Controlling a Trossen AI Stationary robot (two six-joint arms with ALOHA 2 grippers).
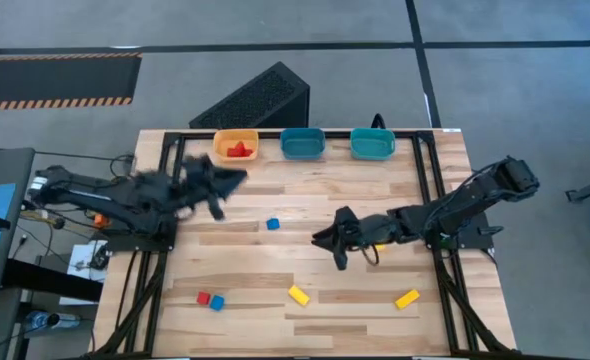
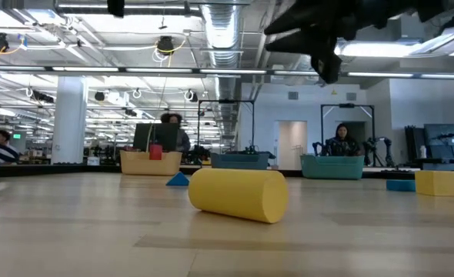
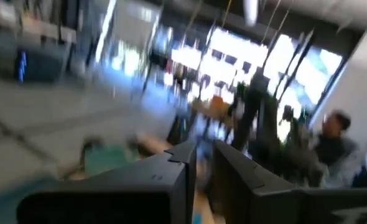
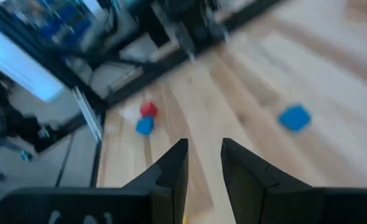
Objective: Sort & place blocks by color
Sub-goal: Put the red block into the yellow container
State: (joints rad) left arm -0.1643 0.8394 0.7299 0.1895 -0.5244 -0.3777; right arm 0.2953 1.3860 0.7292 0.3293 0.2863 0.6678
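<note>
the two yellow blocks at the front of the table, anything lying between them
Nothing. In the high view the stretch between the left yellow block and the right yellow block is bare wooden table.

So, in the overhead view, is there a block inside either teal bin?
No: both teal bins look empty, while only the orange bin holds red blocks.

Grey concrete floor [image 1: 515, 90] around my desk [image 1: 305, 250], with dark seams and a black-orange hazard strip [image 1: 55, 80]. Open ceiling beyond: silver ducts [image 2: 219, 31], rows of strip lights [image 2: 96, 73], a white column [image 2: 69, 119]. Two people sit behind monitors [image 2: 154, 137] at far benches.
</note>
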